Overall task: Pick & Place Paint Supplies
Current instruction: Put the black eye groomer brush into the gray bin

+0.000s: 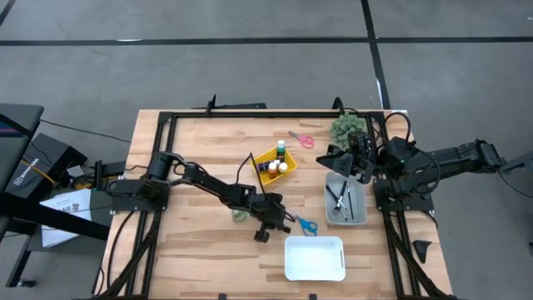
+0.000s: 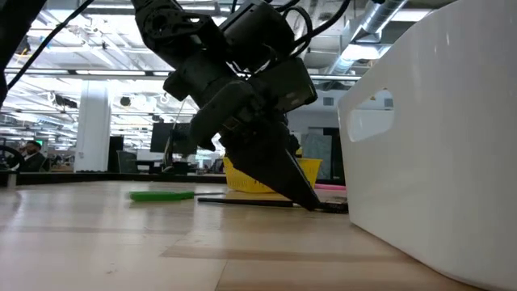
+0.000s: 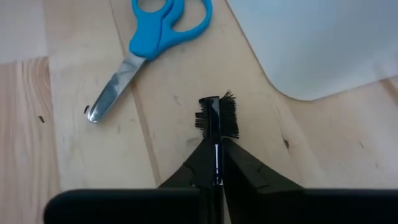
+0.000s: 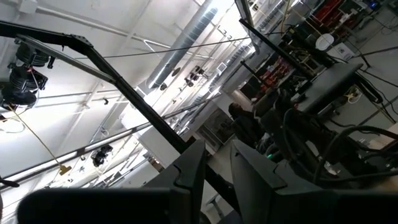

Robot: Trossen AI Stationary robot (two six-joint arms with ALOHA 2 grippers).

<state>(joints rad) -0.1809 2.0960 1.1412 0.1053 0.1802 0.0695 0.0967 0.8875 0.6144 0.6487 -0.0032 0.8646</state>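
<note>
Near the tabletop's middle, the left gripper (image 3: 217,163) has pinched a brush (image 3: 217,117) beside the blue scissors (image 3: 152,43). Next comes lifting it, probably toward the grey tray (image 1: 356,213). The right gripper (image 4: 214,163), idle near the far right corner, stands slightly parted and apparently empty.

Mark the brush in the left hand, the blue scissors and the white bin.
brush (image 3: 219,118), left wrist view, on its black bristle head.
blue scissors (image 3: 165,25), left wrist view, on the blue handle.
white bin (image 1: 315,258), high view, on its floor.

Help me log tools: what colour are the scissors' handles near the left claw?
Blue handles on the scissors, clearest in the left wrist view.
</note>
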